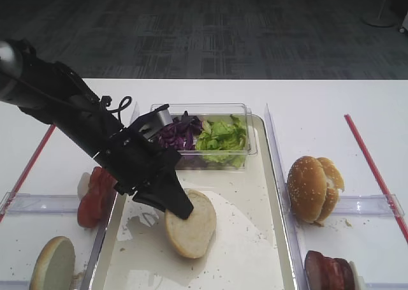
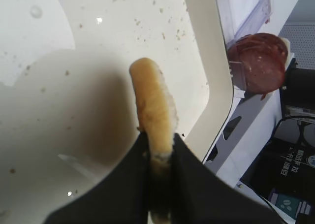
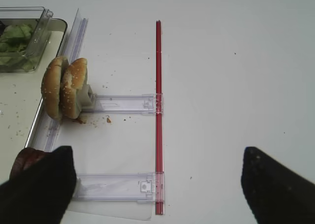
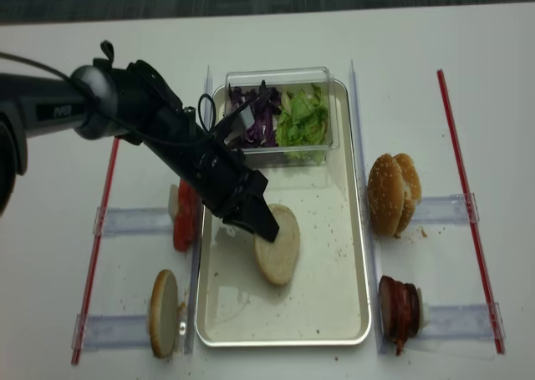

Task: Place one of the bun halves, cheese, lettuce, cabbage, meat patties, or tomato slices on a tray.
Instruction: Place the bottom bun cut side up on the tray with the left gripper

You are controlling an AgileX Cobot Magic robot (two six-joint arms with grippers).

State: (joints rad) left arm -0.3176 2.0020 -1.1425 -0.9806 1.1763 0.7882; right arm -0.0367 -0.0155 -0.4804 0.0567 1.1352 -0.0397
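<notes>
My left gripper (image 1: 183, 209) is shut on the edge of a plain bun half (image 1: 194, 227), which it holds tilted, pale cut face up, over the middle of the silver tray (image 1: 245, 245). In the left wrist view the bun half (image 2: 153, 98) shows edge-on between the black fingers (image 2: 197, 184), above the tray (image 2: 216, 76). Lettuce (image 1: 222, 139) and purple cabbage (image 1: 177, 136) fill a clear tub at the tray's far end. Tomato slices (image 1: 95, 195) stand left of the tray, meat patties (image 1: 328, 271) to its right. Cheese is out of view. My right gripper (image 3: 157, 184) hangs open over bare table.
A sesame bun (image 1: 312, 188) stands on edge right of the tray. Another plain bun half (image 1: 54, 264) stands at the front left. Clear plastic rails (image 3: 123, 104) and red strips (image 3: 158, 111) lie on the white table.
</notes>
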